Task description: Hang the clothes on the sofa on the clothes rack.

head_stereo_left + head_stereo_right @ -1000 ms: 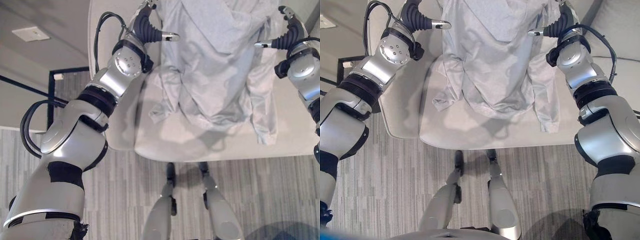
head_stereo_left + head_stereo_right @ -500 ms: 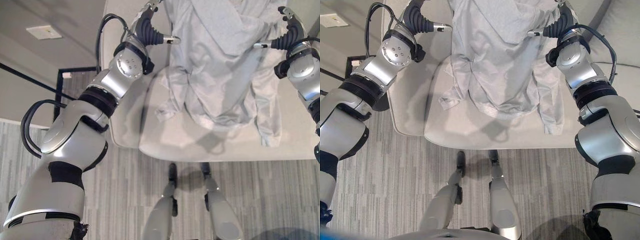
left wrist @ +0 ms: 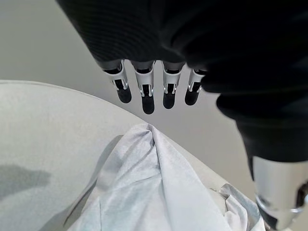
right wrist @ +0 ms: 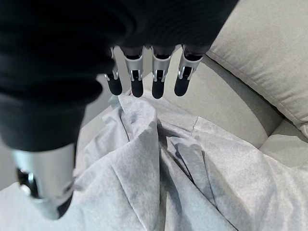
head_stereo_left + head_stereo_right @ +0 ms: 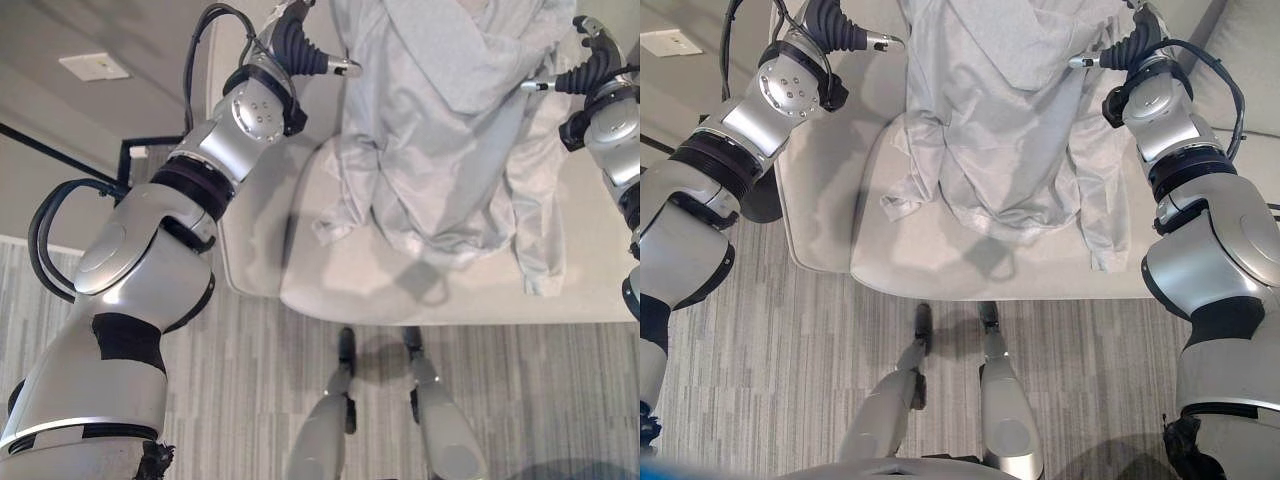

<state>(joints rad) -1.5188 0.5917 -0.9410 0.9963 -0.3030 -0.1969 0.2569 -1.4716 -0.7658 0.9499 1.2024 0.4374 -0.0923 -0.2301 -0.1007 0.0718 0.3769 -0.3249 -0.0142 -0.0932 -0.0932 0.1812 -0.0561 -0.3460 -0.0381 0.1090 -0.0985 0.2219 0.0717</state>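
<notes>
Grey garment (image 5: 440,130): draped over sofa (image 5: 300,270) backrest and seat, at 12 o'clock; left hand (image 5: 300,45) at 11 o'clock, right hand (image 5: 585,65) at 1 o'clock, both at its shoulders; fingers straight, thumbs extended, open.

Pale grey sofa (image 5: 940,270) standing on grey striped carpet floor (image 5: 790,380), light grey garment (image 5: 1000,130) lying draped over its seat and backrest, one sleeve trailing toward the seat's front edge, grey cushion (image 4: 269,53) resting against the backrest
</notes>
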